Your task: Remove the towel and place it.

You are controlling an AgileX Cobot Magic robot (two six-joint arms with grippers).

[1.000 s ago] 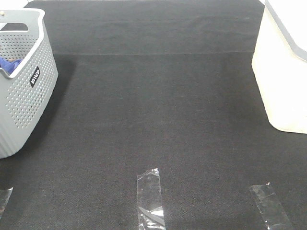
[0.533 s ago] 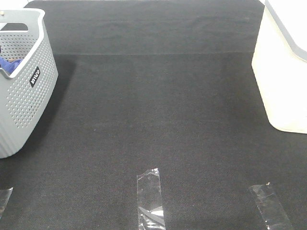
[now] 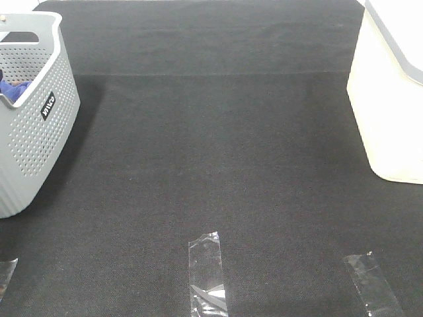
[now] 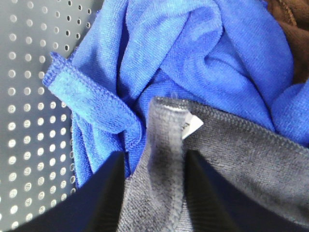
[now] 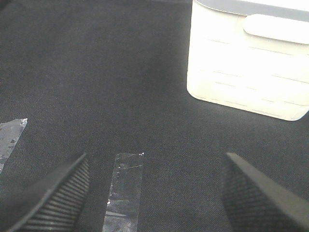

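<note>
In the left wrist view the slate-grey towel (image 4: 231, 164) lies in the grey perforated basket (image 4: 29, 96) on top of a bright blue cloth (image 4: 193, 53). My left gripper (image 4: 157, 193) is closing on a raised fold of the towel near its hemmed edge and white label, with one dark finger (image 4: 104, 198) on each side of the fold. My right gripper (image 5: 154, 203) is open and empty above the black mat, with tape strips below it. Neither gripper shows in the exterior high view, where only the basket (image 3: 33, 125) and a bit of the blue cloth (image 3: 12, 88) appear at the left edge.
A cream-white bin (image 3: 390, 99) stands at the right edge and also shows in the right wrist view (image 5: 248, 63). Clear tape strips (image 3: 207, 274) lie on the black mat (image 3: 211, 145) near the front. A brown cloth (image 4: 292, 29) lies beside the blue one in the basket.
The blue cloth seen in the basket has shifted slightly. Nothing else has visibly moved.
</note>
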